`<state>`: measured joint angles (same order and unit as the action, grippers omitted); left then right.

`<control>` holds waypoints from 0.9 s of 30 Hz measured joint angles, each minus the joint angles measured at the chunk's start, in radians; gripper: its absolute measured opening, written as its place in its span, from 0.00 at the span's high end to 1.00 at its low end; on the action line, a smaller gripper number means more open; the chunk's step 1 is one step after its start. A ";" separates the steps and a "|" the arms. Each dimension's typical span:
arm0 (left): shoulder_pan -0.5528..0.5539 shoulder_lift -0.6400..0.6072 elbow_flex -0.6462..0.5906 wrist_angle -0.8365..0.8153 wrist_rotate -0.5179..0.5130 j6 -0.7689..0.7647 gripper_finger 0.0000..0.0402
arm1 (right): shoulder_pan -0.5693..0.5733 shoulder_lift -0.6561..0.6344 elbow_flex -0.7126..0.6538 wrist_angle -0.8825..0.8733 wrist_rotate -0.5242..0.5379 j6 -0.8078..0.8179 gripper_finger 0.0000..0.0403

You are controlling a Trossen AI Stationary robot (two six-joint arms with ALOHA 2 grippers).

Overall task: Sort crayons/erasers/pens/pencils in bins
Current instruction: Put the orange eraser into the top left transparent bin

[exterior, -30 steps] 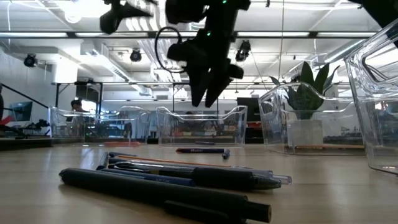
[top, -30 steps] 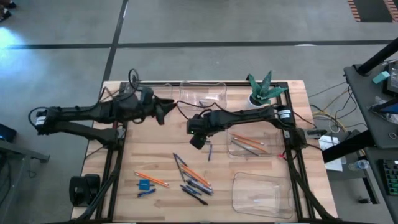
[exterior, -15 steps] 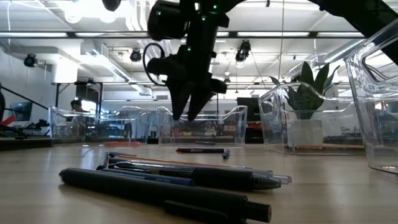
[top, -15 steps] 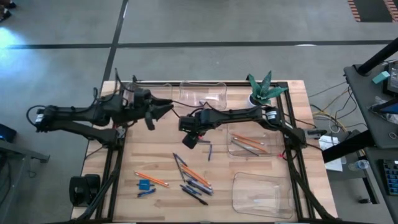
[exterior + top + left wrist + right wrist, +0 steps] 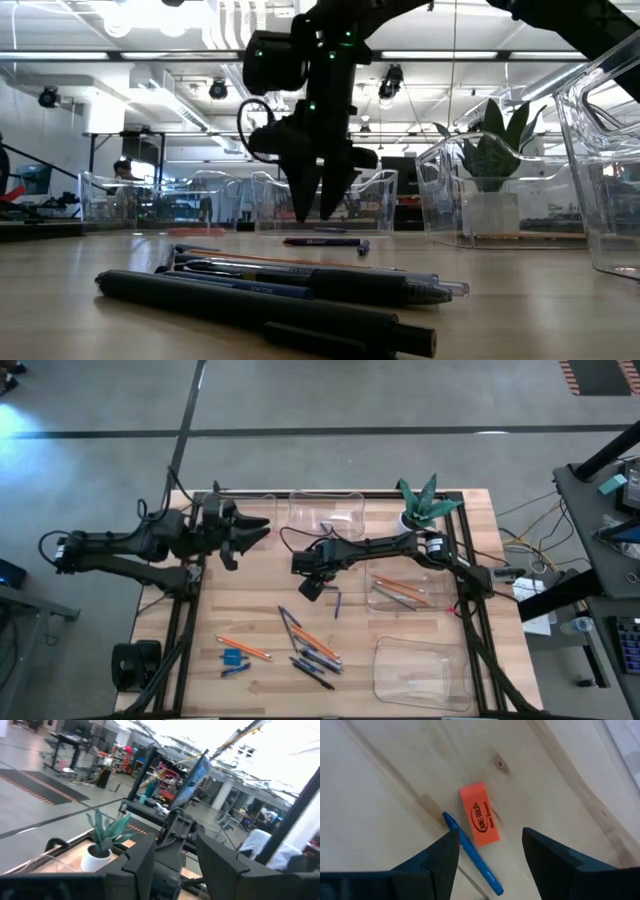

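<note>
The right hand (image 5: 311, 589) hangs over the table (image 5: 250, 600) left of the plant (image 5: 420, 500), fingers spread, holding nothing. Directly below it lie an orange-pink eraser (image 5: 479, 821) and a blue crayon (image 5: 471, 852), just beside each other. The left hand (image 5: 250, 528) waits, raised, well left of the plant, fingers apart and empty. Pencils lie in the bin (image 5: 404, 591) below the plant. Further pencils (image 5: 244, 649), pens (image 5: 313, 673) and a blue eraser (image 5: 235, 656) lie loose on the table, well below and left of the plant.
</note>
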<state>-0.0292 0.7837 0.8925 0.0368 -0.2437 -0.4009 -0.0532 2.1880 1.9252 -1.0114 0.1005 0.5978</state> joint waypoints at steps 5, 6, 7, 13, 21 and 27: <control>0.001 0.004 0.000 0.005 0.003 0.024 0.68 | -0.004 0.000 -0.017 0.017 0.027 -0.003 0.39; 0.001 0.004 0.000 0.007 0.003 0.024 0.68 | -0.006 0.000 -0.018 0.028 0.032 -0.007 0.38; 0.001 0.007 0.000 0.016 0.003 0.024 0.68 | -0.011 0.000 -0.018 0.042 0.031 -0.007 0.37; 0.001 0.005 0.000 0.035 0.002 0.022 0.68 | -0.023 0.000 -0.034 0.070 0.031 0.008 0.35; 0.001 0.011 0.000 0.040 0.001 0.016 0.68 | -0.018 0.000 -0.094 0.106 -0.036 0.012 0.35; 0.001 0.022 0.000 0.039 -0.019 0.016 0.68 | -0.014 -0.002 -0.136 0.187 -0.026 0.013 0.35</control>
<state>-0.0284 0.8059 0.8925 0.0754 -0.2623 -0.3851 -0.0673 2.1861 1.7893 -0.8245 0.0743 0.6105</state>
